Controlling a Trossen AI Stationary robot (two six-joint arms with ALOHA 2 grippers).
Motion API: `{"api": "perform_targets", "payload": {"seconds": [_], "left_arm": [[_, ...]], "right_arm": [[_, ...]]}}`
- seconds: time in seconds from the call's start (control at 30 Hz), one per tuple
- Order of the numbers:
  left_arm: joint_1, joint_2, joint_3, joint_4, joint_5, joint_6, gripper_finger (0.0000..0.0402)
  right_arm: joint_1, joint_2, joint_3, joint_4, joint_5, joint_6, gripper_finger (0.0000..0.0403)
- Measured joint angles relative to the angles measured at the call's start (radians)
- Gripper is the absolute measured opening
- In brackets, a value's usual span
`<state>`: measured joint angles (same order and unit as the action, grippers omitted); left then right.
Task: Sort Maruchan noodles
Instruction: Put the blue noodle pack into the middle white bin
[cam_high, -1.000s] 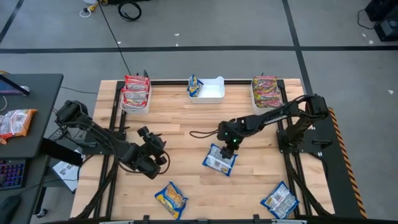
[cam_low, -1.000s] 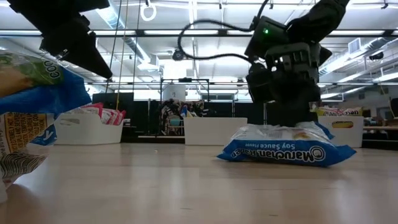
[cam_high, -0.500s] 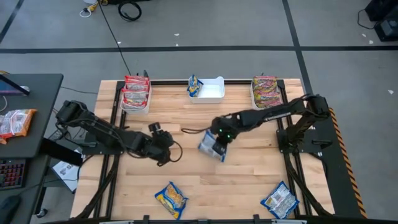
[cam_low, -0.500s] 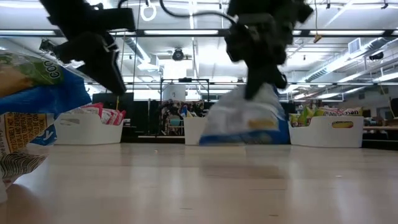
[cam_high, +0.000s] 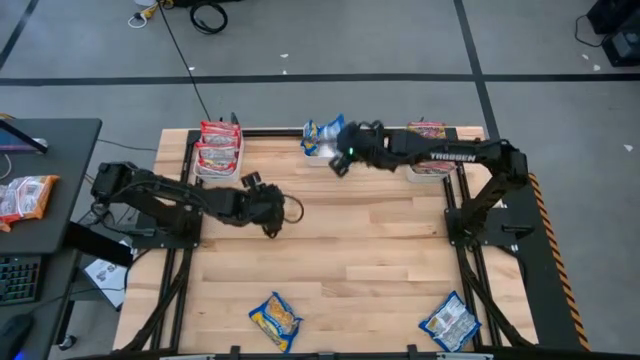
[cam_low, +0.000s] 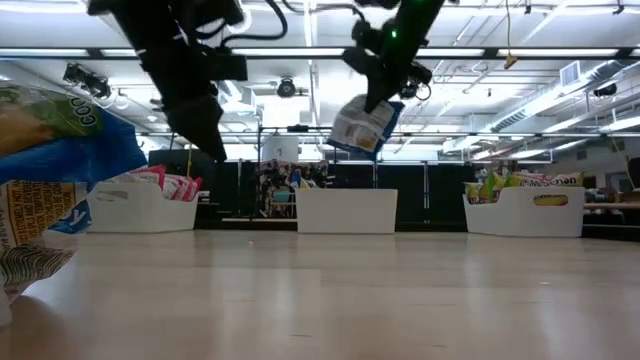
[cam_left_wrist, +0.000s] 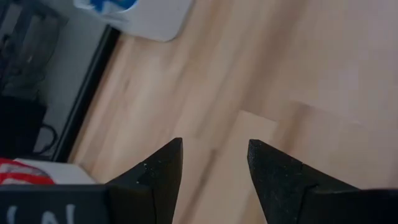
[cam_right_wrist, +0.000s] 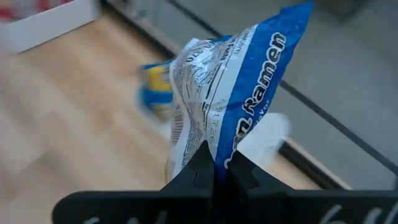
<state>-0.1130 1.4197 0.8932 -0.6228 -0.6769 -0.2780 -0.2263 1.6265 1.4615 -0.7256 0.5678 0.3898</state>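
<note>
My right gripper (cam_high: 340, 155) is shut on a blue Maruchan noodle packet (cam_high: 330, 127) at the table's far middle, over the middle white bin (cam_low: 345, 210). In the low view the packet (cam_low: 365, 125) hangs well above that bin. Another blue packet (cam_high: 311, 134) leans in the bin. My left gripper (cam_high: 270, 215) stands open over bare wood left of centre, nothing between its fingers (cam_left_wrist: 163, 167). Two more packets lie flat near the front edge: a blue-yellow one (cam_high: 275, 320) and a blue one (cam_high: 448, 322). My right gripper pinches the blue packet by an edge (cam_right_wrist: 214, 146) between its two fingers, where the wrapper creases. The fingers slant downward from the table's right side. The packet is lifted clear and hangs tilted below the fingers, above the middle bin.
A white bin of red packets (cam_high: 218, 148) stands at the far left and a white bin of silvery-green-red packets (cam_high: 428, 140) at the far right. A packet (cam_low: 50, 170) lies close to the low camera. Bare wood fills the table's middle.
My right gripper has shut on the blue packet that lay flat at mid-table, lifted it clear and carried it up toward the far edge, over the middle bin, tipping as it went. My left gripper has swung toward the table's far and right side, staying open.
</note>
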Motion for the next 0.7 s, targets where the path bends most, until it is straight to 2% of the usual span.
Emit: {"api": "perform_targets", "payload": {"seconds": [0.1, 0.27, 0.4, 0.53, 0.7], "left_arm": [[0.077, 0.0, 0.0, 0.014, 0.001, 0.028, 0.0188], [0.18, 0.0, 0.0, 0.069, 0.017, 0.058, 0.0188], [0.234, 0.0, 0.0, 0.166, 0.147, 0.063, 0.0188], [0.285, 0.0, 0.0, 0.23, 0.298, 0.07, 0.0188], [0.346, 0.001, 0.0, 0.217, 0.323, 0.084, 0.0188]], "right_arm": [[-0.085, 0.002, 0.002, -0.005, -0.013, 0.017, 0.0011], [-0.175, 0.033, -0.004, 0.001, -0.107, 0.096, 0.0011], [-0.185, 0.104, 0.0, -0.006, -0.099, 0.12, 0.0011], [-0.194, 0.188, 0.06, -0.016, -0.094, 0.145, 0.0011], [-0.211, 0.29, 0.231, -0.122, -0.053, 0.153, 0.001]]}}
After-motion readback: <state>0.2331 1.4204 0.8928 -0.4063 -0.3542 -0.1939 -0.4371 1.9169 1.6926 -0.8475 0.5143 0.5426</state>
